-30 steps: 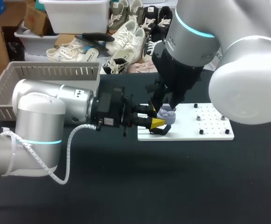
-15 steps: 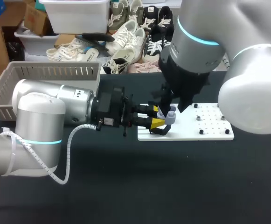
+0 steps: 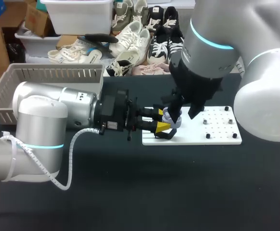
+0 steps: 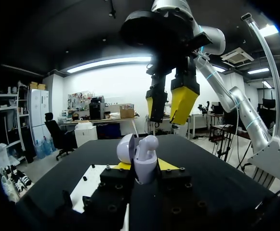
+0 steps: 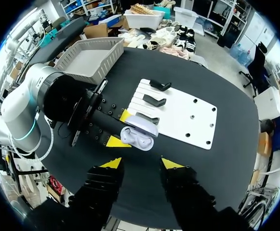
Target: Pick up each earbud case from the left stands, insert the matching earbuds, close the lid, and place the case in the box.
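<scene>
**Head view.** The left gripper (image 3: pixel 160 126) enters from the left and pinches the earbud case (image 3: pixel 171 120) above the left edge of the white board (image 3: pixel 219 132). The right gripper (image 3: pixel 177 111) hangs just above the case. Its fingers are seen spread here. The basket (image 3: pixel 43 77) stands well apart, far left.

**Left wrist view.** Both yellow tips press the case body from two sides. The lid (image 4: pixel 126 148) is open and tilted back. Two earbuds stand in the body. The right gripper's fingers are spread above, clear of the case.

**Right wrist view.** The right fingers are spread and empty, with the case ahead of them. The stands (image 5: pixel 154 101) sit on the board's left part.

**Handling.** The case is judged light, rigid and smooth, so it is likely to slip. The hinge is the weak point. Hold the body below the lid seam, and close by pressing the lid top.
</scene>
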Action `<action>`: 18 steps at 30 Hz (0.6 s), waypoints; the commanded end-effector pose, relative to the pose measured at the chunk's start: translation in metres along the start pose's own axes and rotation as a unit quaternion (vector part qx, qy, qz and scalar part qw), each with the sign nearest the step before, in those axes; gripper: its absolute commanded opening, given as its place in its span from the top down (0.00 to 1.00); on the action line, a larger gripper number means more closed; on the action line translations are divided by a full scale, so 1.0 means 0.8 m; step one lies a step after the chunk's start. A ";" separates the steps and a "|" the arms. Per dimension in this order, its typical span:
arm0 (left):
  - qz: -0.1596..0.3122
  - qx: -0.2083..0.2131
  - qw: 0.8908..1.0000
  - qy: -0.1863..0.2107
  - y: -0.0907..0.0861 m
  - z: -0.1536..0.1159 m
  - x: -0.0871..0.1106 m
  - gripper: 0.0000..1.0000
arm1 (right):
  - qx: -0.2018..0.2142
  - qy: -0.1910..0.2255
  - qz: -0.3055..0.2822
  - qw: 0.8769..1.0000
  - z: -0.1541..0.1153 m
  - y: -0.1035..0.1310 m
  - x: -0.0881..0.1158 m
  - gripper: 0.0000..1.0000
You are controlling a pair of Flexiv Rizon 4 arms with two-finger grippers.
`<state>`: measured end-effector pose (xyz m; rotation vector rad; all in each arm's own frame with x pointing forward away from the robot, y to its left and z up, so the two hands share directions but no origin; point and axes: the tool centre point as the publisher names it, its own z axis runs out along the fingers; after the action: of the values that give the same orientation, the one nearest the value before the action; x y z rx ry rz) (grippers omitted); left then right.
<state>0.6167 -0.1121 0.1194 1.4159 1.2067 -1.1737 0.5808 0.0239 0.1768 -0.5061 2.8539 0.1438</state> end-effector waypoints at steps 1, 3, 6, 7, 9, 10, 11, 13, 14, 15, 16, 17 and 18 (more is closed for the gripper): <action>0.001 -0.002 1.000 0.000 -0.001 0.001 0.000 1.00 | -0.001 0.001 0.000 1.000 0.005 -0.002 0.000 0.55; 0.001 -0.002 1.000 0.000 -0.001 0.001 0.000 1.00 | 0.000 0.004 0.001 1.000 0.007 -0.002 -0.001 0.54; 0.001 -0.002 1.000 0.000 -0.001 0.001 0.000 1.00 | 0.000 0.008 0.001 1.000 0.010 -0.004 -0.001 0.53; 0.001 -0.002 1.000 0.000 -0.001 0.001 0.000 1.00 | 0.000 0.009 0.002 1.000 0.011 -0.004 -0.001 0.53; 0.001 -0.002 1.000 0.000 -0.001 0.001 0.000 1.00 | -0.001 0.010 0.002 1.000 0.012 -0.005 -0.002 0.53; 0.001 -0.002 1.000 0.000 -0.001 0.001 0.000 1.00 | -0.001 0.011 0.002 1.000 0.013 -0.005 -0.003 0.52; 0.001 -0.002 1.000 0.000 -0.001 0.001 0.000 1.00 | 0.000 0.011 0.002 1.000 0.014 -0.005 -0.003 0.51; 0.001 -0.002 1.000 0.000 -0.001 0.001 0.000 1.00 | 0.000 0.012 0.002 1.000 0.015 -0.005 -0.004 0.51; 0.001 -0.002 1.000 0.000 -0.001 0.001 0.000 1.00 | 0.000 0.013 0.002 1.000 0.016 -0.006 -0.005 0.50; 0.001 -0.002 1.000 0.000 -0.001 0.001 0.000 1.00 | 0.000 0.013 0.002 1.000 0.016 -0.006 -0.005 0.49; 0.001 -0.002 1.000 0.000 -0.001 0.001 0.000 1.00 | 0.000 0.013 0.003 1.000 0.017 -0.007 -0.006 0.47; 0.001 -0.002 1.000 0.000 -0.001 0.001 0.000 1.00 | 0.000 0.013 0.003 1.000 0.017 -0.007 -0.006 0.46; 0.001 -0.002 1.000 0.000 -0.001 0.001 0.000 1.00 | -0.001 0.014 0.003 1.000 0.018 -0.008 -0.007 0.43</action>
<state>0.6167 -0.1121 0.1194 1.4159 1.2068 -1.1737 0.5879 0.0210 0.1646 -0.4997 2.8760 0.1403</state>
